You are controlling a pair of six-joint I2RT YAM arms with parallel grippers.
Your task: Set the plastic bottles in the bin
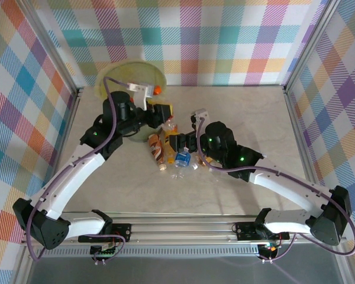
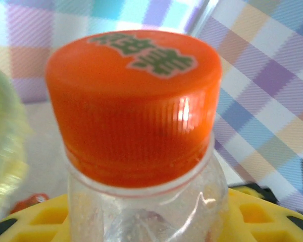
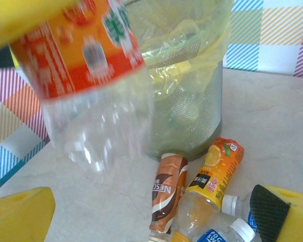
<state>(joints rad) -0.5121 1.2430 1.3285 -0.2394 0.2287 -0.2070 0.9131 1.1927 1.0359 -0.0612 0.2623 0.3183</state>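
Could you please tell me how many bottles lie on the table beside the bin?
4: a brown Nescafe bottle and an orange-labelled bottle nearest the bin, then a white-capped clear bottle and a blue-labelled bottle nearer the right wrist camera. Others may be hidden.

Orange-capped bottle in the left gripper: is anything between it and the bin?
Nothing visible. The clear plastic bottle with the orange cap hangs close beside the round pale-green bin lined with a yellow bag, only air between. The other bottles lie on the table below, off the path.

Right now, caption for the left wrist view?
Left end effector grips a clear plastic bottle below its orange cap, plaid wall behind.
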